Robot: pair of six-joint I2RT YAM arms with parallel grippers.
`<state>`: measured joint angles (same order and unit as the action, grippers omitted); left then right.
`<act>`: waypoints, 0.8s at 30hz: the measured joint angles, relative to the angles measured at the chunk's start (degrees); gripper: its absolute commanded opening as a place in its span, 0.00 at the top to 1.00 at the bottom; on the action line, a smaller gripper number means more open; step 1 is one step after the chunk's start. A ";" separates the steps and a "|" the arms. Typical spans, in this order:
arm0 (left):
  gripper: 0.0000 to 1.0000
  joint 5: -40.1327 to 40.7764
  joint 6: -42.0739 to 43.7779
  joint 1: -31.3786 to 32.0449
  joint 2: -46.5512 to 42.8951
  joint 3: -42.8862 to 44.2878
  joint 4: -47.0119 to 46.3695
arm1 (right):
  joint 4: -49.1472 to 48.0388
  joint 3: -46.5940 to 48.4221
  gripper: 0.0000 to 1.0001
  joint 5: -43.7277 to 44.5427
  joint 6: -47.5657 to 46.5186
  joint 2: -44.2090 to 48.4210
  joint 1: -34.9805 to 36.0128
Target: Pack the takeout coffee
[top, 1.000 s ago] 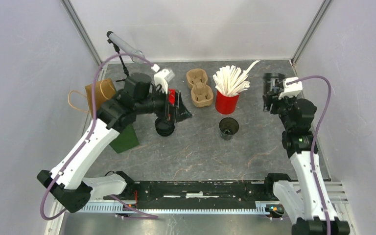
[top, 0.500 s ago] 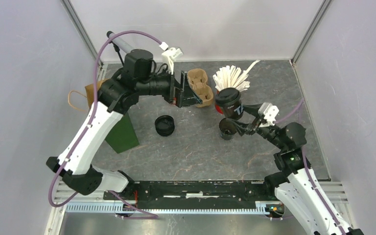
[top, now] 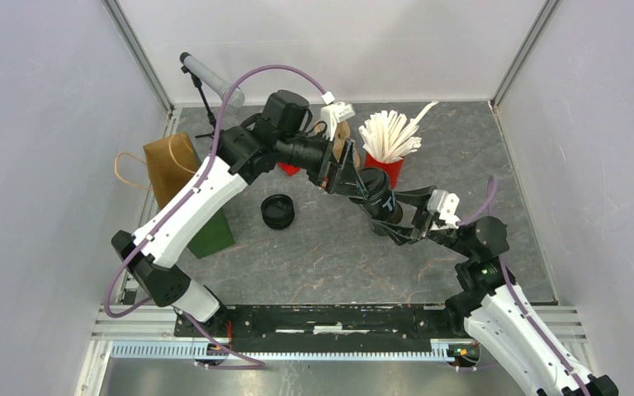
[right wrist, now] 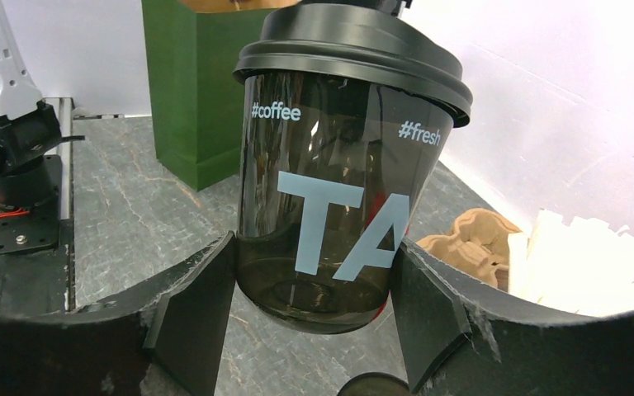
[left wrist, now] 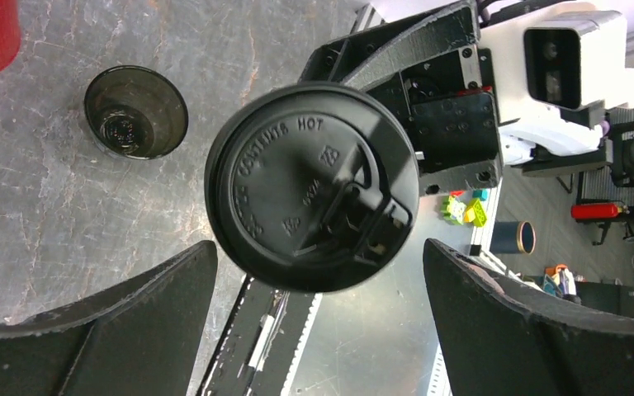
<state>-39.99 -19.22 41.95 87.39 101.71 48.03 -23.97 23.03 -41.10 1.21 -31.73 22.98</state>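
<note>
Robot lab test cell. White panel walls (top: pixel 41 165) on metal posts (top: pixel 138 54) enclose a grey stone-look tabletop (top: pixel 314 264).

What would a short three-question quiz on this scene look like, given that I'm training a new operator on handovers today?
1. True or false: the left gripper has its jaws open on either side of the lid.
2. What holds the coffee cup off the table? A: the left gripper. B: the right gripper. C: neither.
3. Fill in: the white stirrers stand in a ___ cup.

Key: 1 true. 2 B; its fingers clamp the cup's lower half. 3 red; it is the red cup at the back.
</note>
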 measured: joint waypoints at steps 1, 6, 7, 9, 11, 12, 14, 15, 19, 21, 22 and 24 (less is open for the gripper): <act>0.00 0.07 0.26 0.26 0.48 0.07 -0.02 | 0.02 -0.15 0.29 -0.11 -0.02 0.00 0.22; 0.01 1.29 1.70 1.03 1.75 0.13 0.02 | 0.02 -0.79 0.29 -0.28 -0.07 0.00 1.20; 0.02 1.44 1.81 1.09 1.75 0.13 0.02 | 0.02 -0.79 0.29 -0.28 -0.07 0.00 1.33; 0.07 1.51 2.51 1.20 1.75 0.13 0.02 | 0.02 -0.79 0.29 -0.26 -0.09 -0.07 1.66; 0.13 1.51 2.97 1.31 1.75 0.13 0.02 | 0.02 -0.79 0.29 -0.24 -0.13 -0.28 1.79; 0.17 1.51 3.08 1.33 1.75 0.13 0.02 | 0.02 -0.79 0.28 -0.22 -0.17 -0.37 1.79; 0.24 1.51 3.34 1.42 1.77 0.13 0.02 | 0.00 -0.79 0.26 0.00 -0.22 -0.52 1.81; 0.27 1.53 3.74 1.42 1.77 0.13 0.04 | -0.02 -0.79 0.24 0.13 -0.24 -0.59 1.86; 0.30 1.57 4.02 1.40 1.77 0.13 0.07 | -0.07 -0.85 0.18 1.09 -0.46 -0.70 2.05; 0.31 1.86 4.15 1.42 1.77 0.13 0.07 | -0.44 -1.14 0.11 1.49 -0.46 -0.72 2.05; 0.32 2.03 4.20 1.46 1.77 0.11 0.07 | -0.44 -1.25 0.09 1.70 -0.44 -0.79 2.10; 0.34 2.69 4.26 1.62 1.75 0.07 0.07 | -0.35 -1.42 0.02 2.34 -0.48 -0.87 2.16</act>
<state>-37.30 -14.96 43.57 89.14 101.78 48.10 -24.32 21.61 -38.76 0.73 -32.60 25.15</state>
